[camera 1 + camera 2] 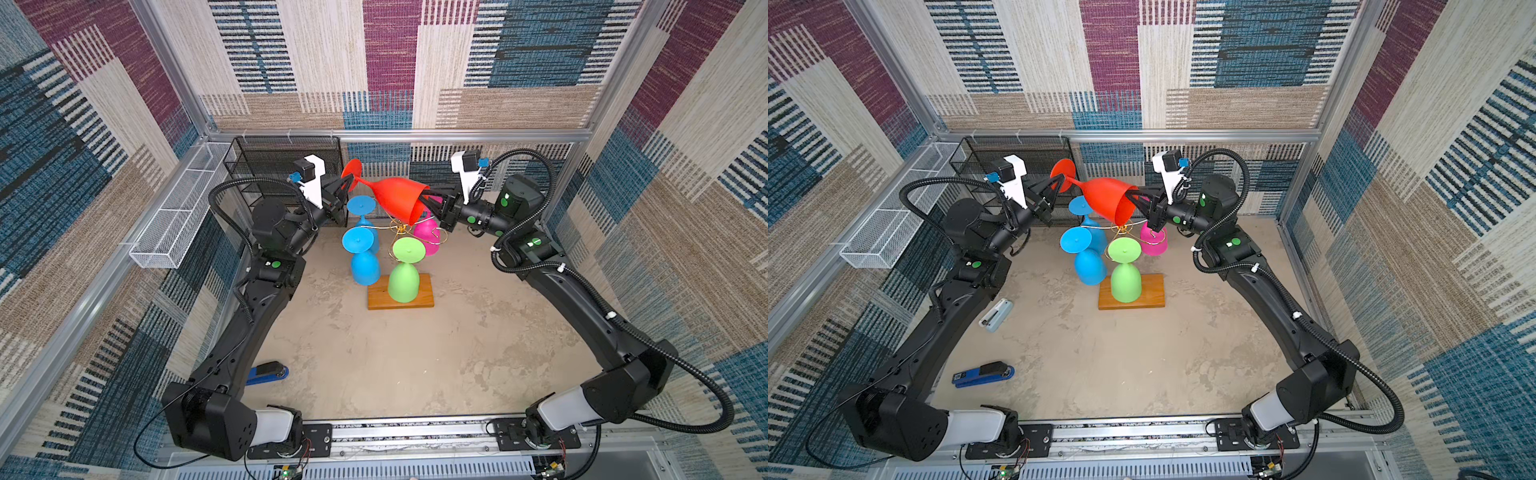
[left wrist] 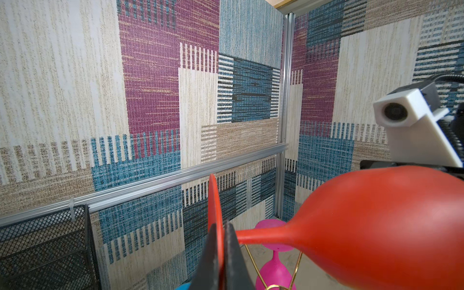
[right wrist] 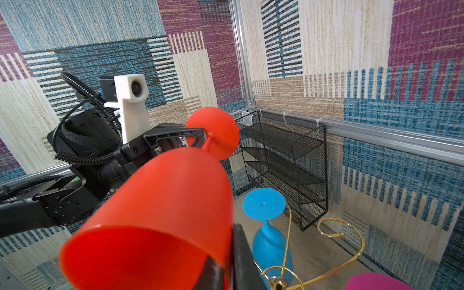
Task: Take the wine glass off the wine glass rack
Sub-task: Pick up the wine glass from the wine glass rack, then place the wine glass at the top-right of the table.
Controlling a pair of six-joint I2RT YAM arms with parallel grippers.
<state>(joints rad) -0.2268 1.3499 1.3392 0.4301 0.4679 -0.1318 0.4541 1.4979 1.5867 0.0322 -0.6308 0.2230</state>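
A red wine glass (image 1: 395, 197) (image 1: 1104, 197) lies on its side in the air just above the wine glass rack, a gold wire stand (image 1: 399, 226) on a wooden base (image 1: 422, 300). My left gripper (image 1: 347, 179) (image 2: 220, 227) is shut on the glass's flat foot. My right gripper (image 1: 424, 193) (image 3: 226, 246) is shut on the bowl's rim, one finger inside and one outside. Two blue glasses (image 1: 359, 243), a green one (image 1: 402, 282) and a pink one (image 1: 428, 232) hang upside down on the rack's scroll arms (image 3: 336, 222).
A black mesh shelf unit (image 1: 282, 166) stands at the back left against the wall. A white wire basket (image 1: 178, 216) hangs on the left rail. A blue stapler (image 1: 984, 374) and a pale one (image 1: 995, 315) lie on the table near the left arm.
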